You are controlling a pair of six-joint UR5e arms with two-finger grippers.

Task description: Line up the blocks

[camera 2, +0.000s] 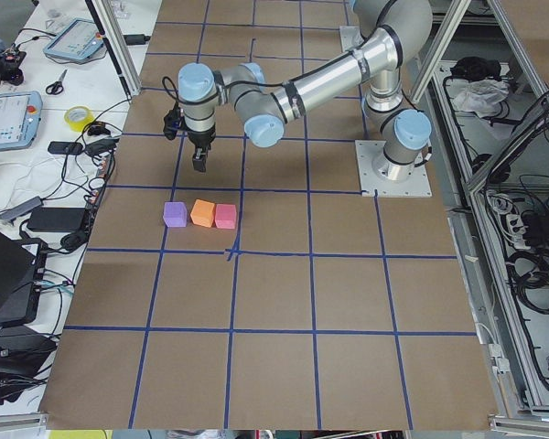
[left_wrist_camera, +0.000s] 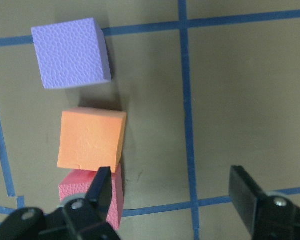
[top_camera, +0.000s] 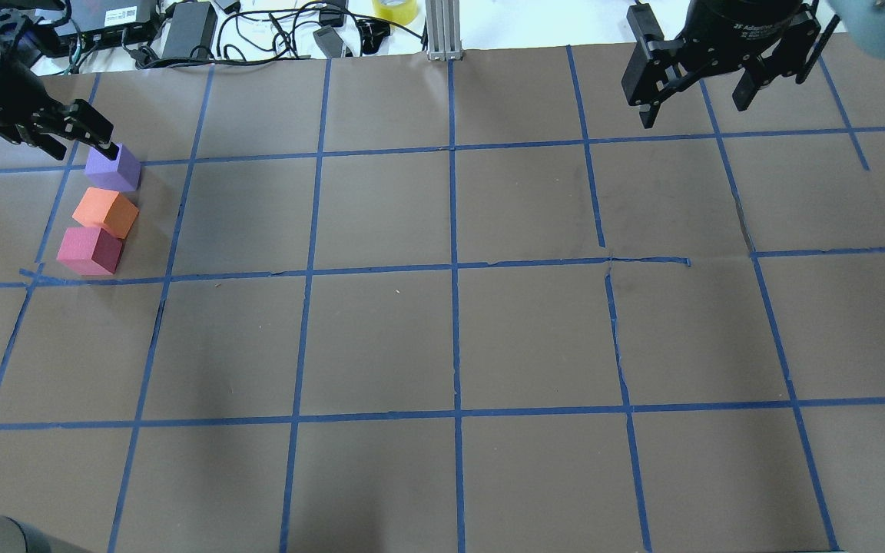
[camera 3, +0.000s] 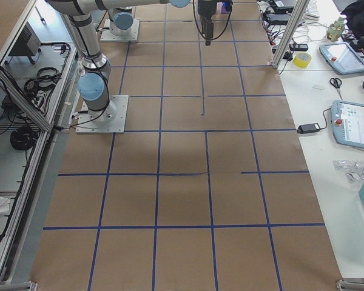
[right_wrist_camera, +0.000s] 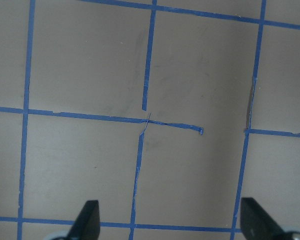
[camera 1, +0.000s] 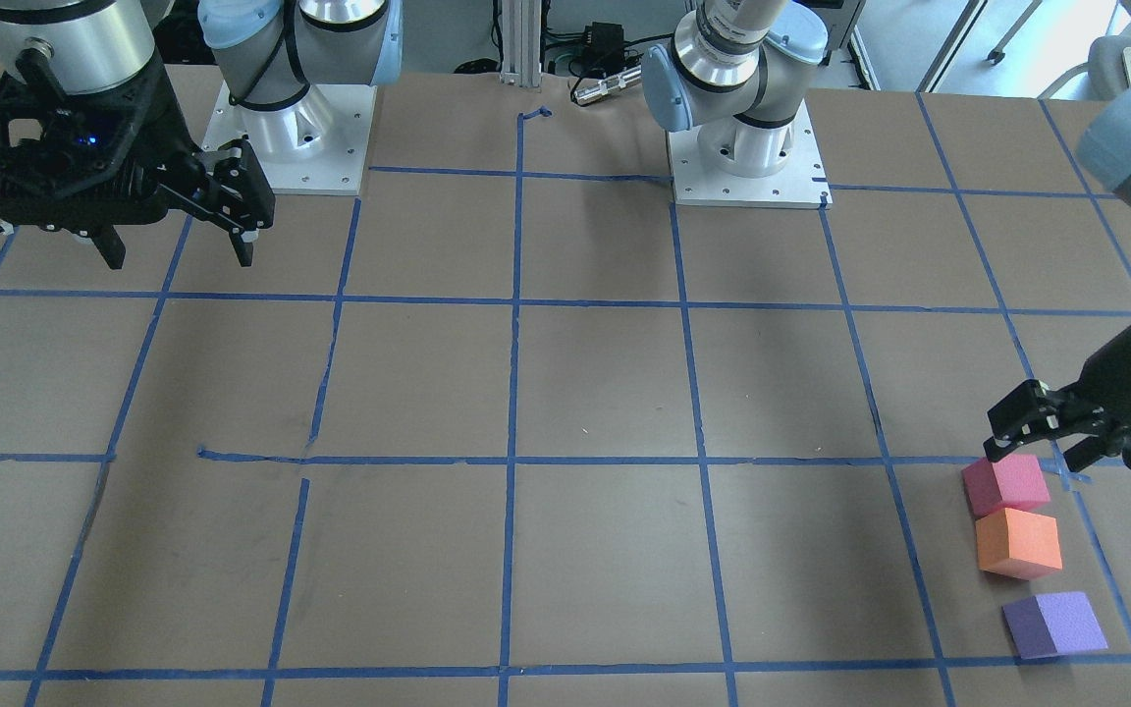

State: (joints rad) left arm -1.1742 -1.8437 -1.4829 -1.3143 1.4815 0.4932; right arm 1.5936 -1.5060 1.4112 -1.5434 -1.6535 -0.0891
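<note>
"Did the left gripper (left_wrist_camera: 170, 175) have hold of anything?"

"No. Its fingers were spread wide with nothing between them. One finger (left_wrist_camera: 101, 180) hung over the pinkish-red block (left_wrist_camera: 115, 197). The other hung over the bare table (camera 1: 585, 373)."

"And the other blocks?"

"The orange block (left_wrist_camera: 91, 140) sat right against the pinkish-red one. The purple block (left_wrist_camera: 70, 52) sat a little past it. All three made a row near the table's left end."

"The right gripper (top_camera: 694, 107)?"

"Wide open too, empty, far off."

brown table (top_camera: 381, 338), blue tape grid (top_camera: 455, 338); pinkish-red block (top_camera: 90, 250) touching orange block (top_camera: 105, 213), purple block (top_camera: 113, 168) just beside
</note>
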